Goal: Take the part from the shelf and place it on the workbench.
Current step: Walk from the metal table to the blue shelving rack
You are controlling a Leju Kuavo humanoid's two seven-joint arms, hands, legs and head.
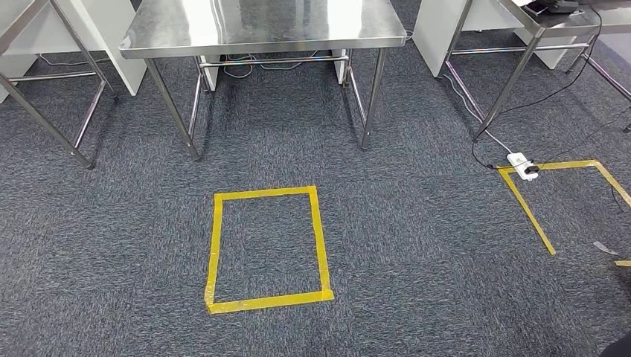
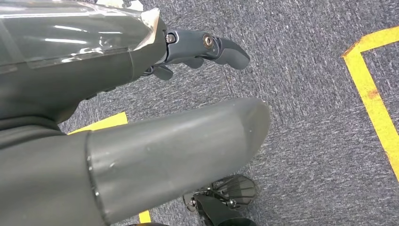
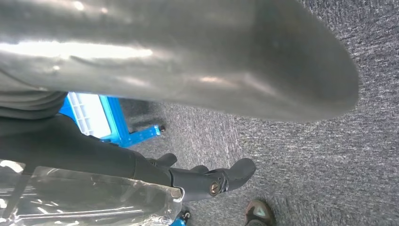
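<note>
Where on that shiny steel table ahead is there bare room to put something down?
The steel table top looks bare across its whole visible part, from its front edge back. The carpet inside the yellow tape rectangle is bare too. Cables and a power strip crowd the floor at right.

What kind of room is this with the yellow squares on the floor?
Probably a workshop or robot test lab. Shiny steel workbenches stand on grey carpet, yellow tape marks boxes on the floor, perhaps standing spots, and cables run to a power strip. The right wrist view shows a blue cart.
</note>
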